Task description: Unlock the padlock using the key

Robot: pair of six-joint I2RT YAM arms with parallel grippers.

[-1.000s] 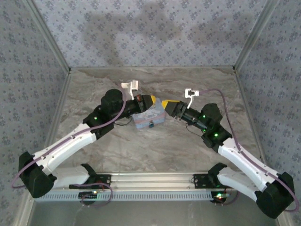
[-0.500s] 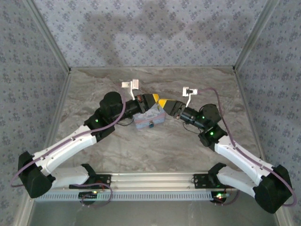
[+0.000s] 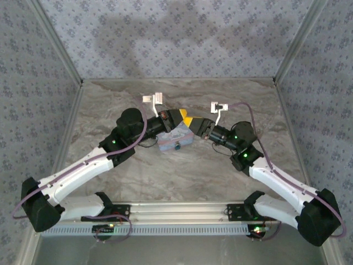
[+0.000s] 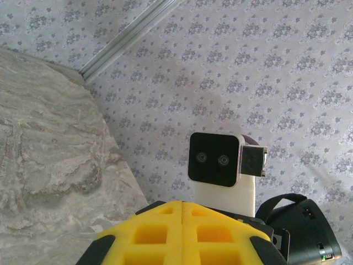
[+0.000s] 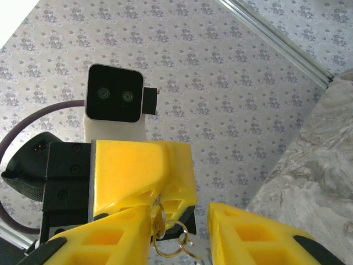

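**Grey marbled table, teal padlock at its middle**

Teal-blue, the padlock [image 3: 177, 147] sits on the near face of the pale blue tin [image 3: 169, 141], facing the arms' bases. It is too small to tell its long axis. The tin lies mid-table, its long side running roughly left to right. The table [image 3: 220, 171] is enclosed by blue-grey floral walls [image 3: 165, 38]. Just behind the tin, the left gripper [image 4: 182, 207] has its jaws pressed together, pinching a small key [image 5: 160, 218] with a ring [image 5: 172, 247]. The right gripper [image 5: 179, 221] has its jaws spread either side of that ring.

robot lab booth, patterned walls [image 3: 176, 38]
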